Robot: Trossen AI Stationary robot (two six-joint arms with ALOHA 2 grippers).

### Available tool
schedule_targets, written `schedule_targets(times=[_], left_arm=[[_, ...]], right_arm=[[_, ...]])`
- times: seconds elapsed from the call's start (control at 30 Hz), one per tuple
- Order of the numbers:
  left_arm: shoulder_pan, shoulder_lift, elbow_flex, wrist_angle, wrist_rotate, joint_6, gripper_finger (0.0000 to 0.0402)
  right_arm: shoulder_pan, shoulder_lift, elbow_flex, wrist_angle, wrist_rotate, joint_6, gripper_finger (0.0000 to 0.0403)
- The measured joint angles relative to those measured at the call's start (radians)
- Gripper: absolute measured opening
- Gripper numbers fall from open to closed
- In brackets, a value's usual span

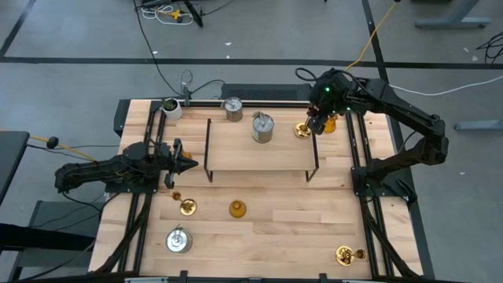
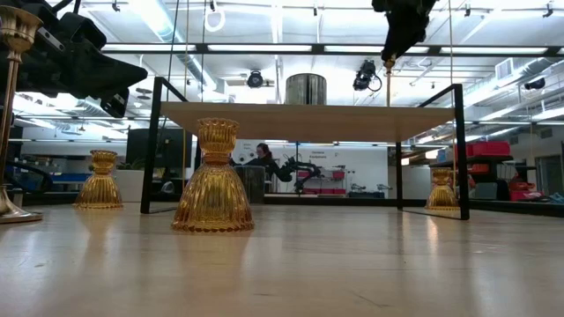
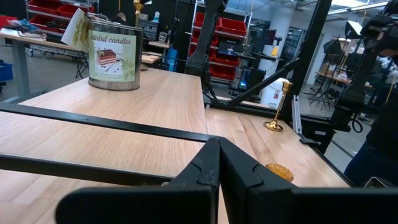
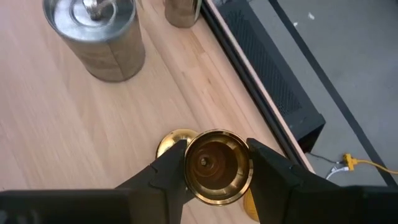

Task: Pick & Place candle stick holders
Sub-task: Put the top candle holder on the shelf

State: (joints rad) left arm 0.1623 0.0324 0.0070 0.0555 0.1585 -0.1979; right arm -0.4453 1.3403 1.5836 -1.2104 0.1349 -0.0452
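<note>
My right gripper (image 1: 317, 124) is shut on a gold brass holder (image 4: 216, 167) at the far right corner of the wooden rack (image 1: 259, 153). A silver can holder (image 1: 263, 127) stands on the rack top, and another (image 1: 233, 108) stands behind the rack. An amber holder (image 1: 330, 123) stands just right of my right gripper. My left gripper (image 1: 185, 163) is shut and empty at the rack's left side. A gold holder (image 1: 187, 206), an amber one (image 1: 237, 208), a silver can (image 1: 179, 240) and a gold one (image 1: 346, 254) stand on the near half of the table. My right gripper pinches the brass holder's round top cup (image 4: 194, 163) between its two fingers, one on each side of the rim. The fingers come from above, pointing down. The holder stays upright, its flared base (image 4: 169, 142) below. Whether the base rests on the wood cannot be told.
A whitish cup (image 1: 171, 108) stands at the table's far left. The rack's black wire sides (image 1: 208, 149) stand close to my left gripper. In the low view an amber holder (image 2: 216, 176) stands in front of the rack and a tall brass stick (image 2: 9, 114) at the left.
</note>
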Motion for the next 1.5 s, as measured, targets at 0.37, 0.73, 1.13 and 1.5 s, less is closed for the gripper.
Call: schedule_targets(times=[0.37,0.73,1.13,1.5], left_arm=[[0.000,0.000,0.000,0.000,0.000,0.000,0.0007],[0.000,0.000,0.000,0.000,0.000,0.000,0.0007],[0.000,0.000,0.000,0.000,0.000,0.000,0.0007],[0.000,0.000,0.000,0.000,0.000,0.000,0.0007]], right_arm=[[-0.001,-0.001,-0.003,0.009,0.008,0.000,0.0146],[-0.001,-0.001,-0.003,0.005,0.007,0.011,0.0146],[-0.013,-0.001,-0.004,-0.003,0.007,0.011,0.0146],[-0.013,-0.001,-0.004,-0.002,0.007,-0.003,0.0148]])
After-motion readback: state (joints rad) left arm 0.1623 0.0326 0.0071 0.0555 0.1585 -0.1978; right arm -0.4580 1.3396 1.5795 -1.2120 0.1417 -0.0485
